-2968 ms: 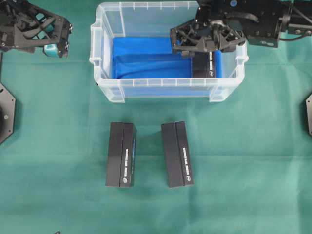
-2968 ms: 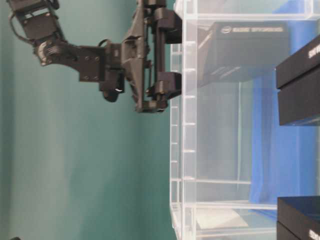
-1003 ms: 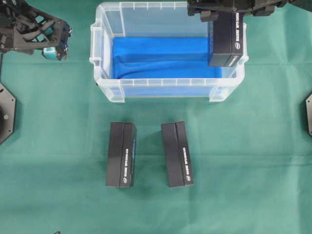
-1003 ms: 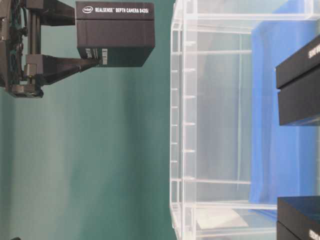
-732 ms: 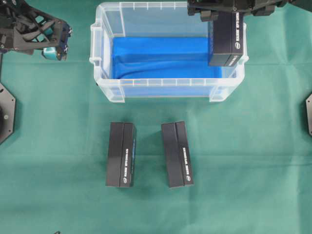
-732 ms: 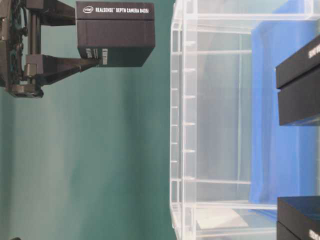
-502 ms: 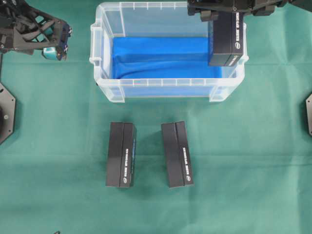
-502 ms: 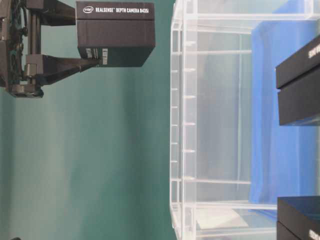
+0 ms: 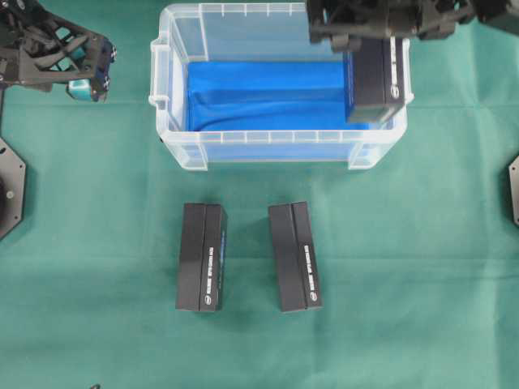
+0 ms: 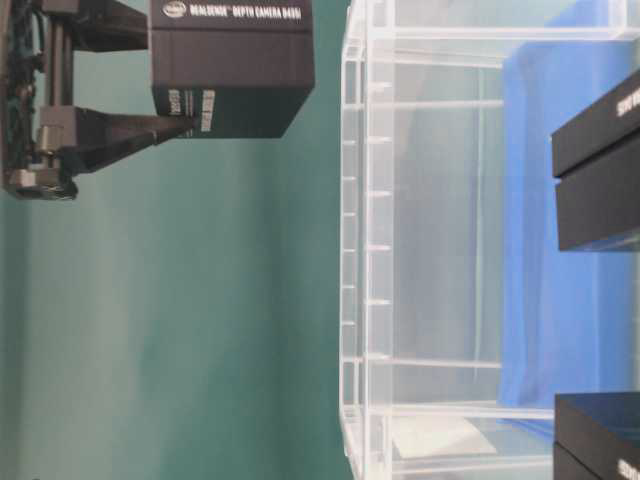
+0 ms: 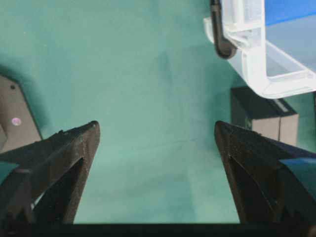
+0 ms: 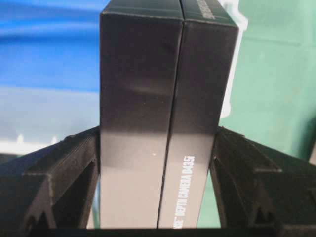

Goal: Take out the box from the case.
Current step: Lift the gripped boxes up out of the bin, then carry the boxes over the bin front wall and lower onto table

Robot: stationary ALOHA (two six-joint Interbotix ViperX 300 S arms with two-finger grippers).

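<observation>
The box (image 9: pixel 377 81) is black with white lettering and hangs above the right end of the case (image 9: pixel 276 138), a clear bin with a blue lining (image 9: pixel 259 93). My right gripper (image 9: pixel 371 36) is shut on the box's far end. The table-level view shows the box (image 10: pixel 232 70) well clear of the case's rim (image 10: pixel 360 250). In the right wrist view both fingers press the long sides of the box (image 12: pixel 165 113). My left gripper (image 9: pixel 89 69) hovers at the far left, open and empty, over bare cloth (image 11: pixel 155 126).
Two more black boxes (image 9: pixel 203 257) (image 9: pixel 295 256) lie side by side on the green cloth in front of the case. Black base plates sit at the left edge (image 9: pixel 10 190) and the right edge (image 9: pixel 514 190).
Three seconds ago the box sat low in the case with the right gripper around it. It now hangs above the rim and has drifted slightly toward the case's front. The left arm stayed put.
</observation>
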